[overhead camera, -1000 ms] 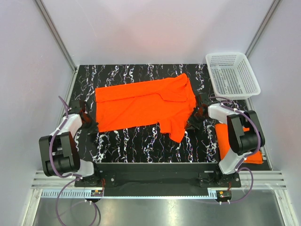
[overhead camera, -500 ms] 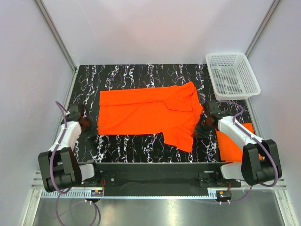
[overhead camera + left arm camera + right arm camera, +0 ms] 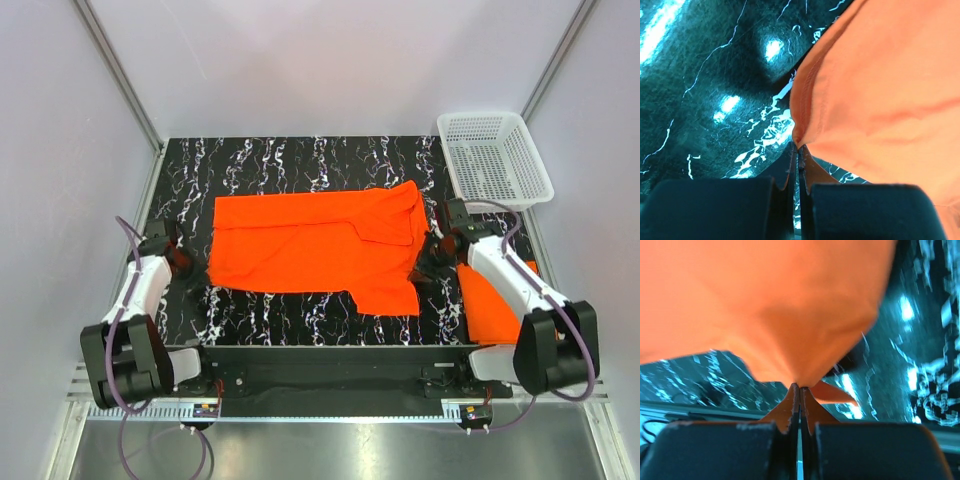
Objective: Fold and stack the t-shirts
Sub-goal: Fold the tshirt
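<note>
The left gripper [image 3: 797, 146] is clamped on the lower-left corner of the orange t-shirt [image 3: 310, 245], which is spread mid-frame on the worktop [image 3: 300, 160]. The right gripper [image 3: 800, 386] pinches its right edge. Best to draw both ends evenly, with the cloth taut and flat.

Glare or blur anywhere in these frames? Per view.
Left wrist: sharp, bright glare spots on the glossy table. Right wrist: t-shirt soft, table at right smeared by blur. Top external: evenly lit and sharp.
</note>
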{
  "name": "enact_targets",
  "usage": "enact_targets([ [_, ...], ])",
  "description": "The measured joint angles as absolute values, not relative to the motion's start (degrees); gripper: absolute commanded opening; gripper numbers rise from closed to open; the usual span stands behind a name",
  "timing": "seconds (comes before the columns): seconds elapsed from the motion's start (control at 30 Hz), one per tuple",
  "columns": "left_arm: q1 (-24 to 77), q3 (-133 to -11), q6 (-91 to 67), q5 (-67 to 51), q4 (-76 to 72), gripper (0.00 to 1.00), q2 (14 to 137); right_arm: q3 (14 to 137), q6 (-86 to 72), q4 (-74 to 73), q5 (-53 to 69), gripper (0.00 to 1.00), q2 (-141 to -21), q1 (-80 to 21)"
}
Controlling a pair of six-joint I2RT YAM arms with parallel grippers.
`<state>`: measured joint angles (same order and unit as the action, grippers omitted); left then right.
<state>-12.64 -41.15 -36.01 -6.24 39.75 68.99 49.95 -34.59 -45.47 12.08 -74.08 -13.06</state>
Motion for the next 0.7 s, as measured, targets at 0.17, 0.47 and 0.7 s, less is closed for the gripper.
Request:
enact_targets([
  [0.17,-12.3,-47.4,-35.8,-6.8,40.6,0.00,76.9,61.8,-32.3,-44.8,12.7,0.00,-84.2,-11.5],
  [0.47,-11.2,-62.1,-35.6,-8.8,39.3,0.00,91.3,76.1,-30.5,-45.2,14.8,0.00,-98.4,-8.6],
  [0.7,-11.1,-68.2,-35.6,-9.3,39.5,0.00,99.1,85.5,-30.0,-45.5,17.4,0.00,-106.6,-6.9],
])
